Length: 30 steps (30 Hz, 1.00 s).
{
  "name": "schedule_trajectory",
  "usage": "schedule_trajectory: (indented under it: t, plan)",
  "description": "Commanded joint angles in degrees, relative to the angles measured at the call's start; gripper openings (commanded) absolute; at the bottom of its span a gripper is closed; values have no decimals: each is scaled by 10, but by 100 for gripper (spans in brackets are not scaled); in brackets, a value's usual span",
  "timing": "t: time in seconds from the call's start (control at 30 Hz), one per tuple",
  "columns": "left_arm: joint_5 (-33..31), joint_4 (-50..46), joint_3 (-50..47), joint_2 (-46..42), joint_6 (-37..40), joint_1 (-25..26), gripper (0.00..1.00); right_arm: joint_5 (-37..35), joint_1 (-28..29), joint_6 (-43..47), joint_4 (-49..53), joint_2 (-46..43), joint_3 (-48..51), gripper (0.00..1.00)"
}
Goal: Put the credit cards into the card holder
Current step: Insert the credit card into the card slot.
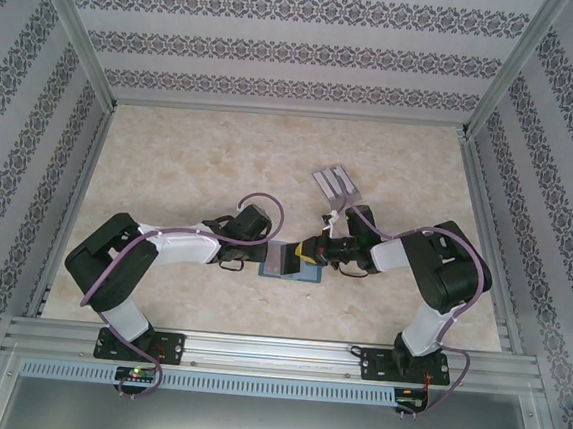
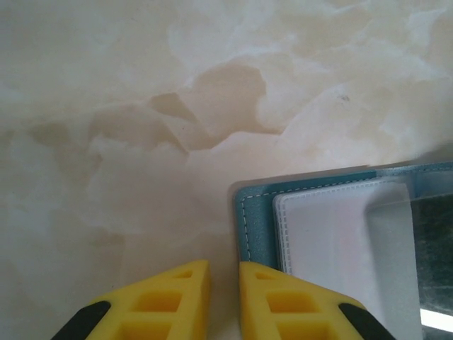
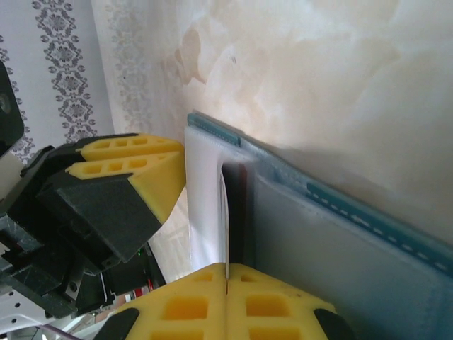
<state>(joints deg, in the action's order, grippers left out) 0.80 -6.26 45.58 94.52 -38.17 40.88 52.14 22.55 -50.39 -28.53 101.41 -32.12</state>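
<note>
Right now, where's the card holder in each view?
Top external: holder mid-table, between both arms' jaws.
Left wrist: holder lower right, cut by the right edge, beside the left jaws.
Right wrist: holder centre to lower right, above the right jaws pinching a card edge-on.
Shared landmark: the left jaws at the holder's end.
</note>
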Motion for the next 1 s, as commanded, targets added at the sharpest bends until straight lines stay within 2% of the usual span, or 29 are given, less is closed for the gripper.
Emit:
schedule_trajectory:
  t: [0.0,0.3,0.5,0.6,0.73,0.97]
  plan:
    - [-21,-41,11,14,-8,6,19,-32,8,-17,-38,5,13,0]
    - [-3,-26,6,18,-10,6,17,-69,30,-42,-78,6,24,1]
    - [-4,-29,6,20,-11,7,17,-78,43,-77,-140,29,36,4]
    - [-5,-29,5,20,-10,7,16,-97,45,-86,-140,27,46,8]
    - [-2,-30,7,22,-9,7,16,-103,41,-67,-111,0,53,20]
    - [-6,-38,13,20,-6,7,16,-96,29,-52,-66,-27,61,21]
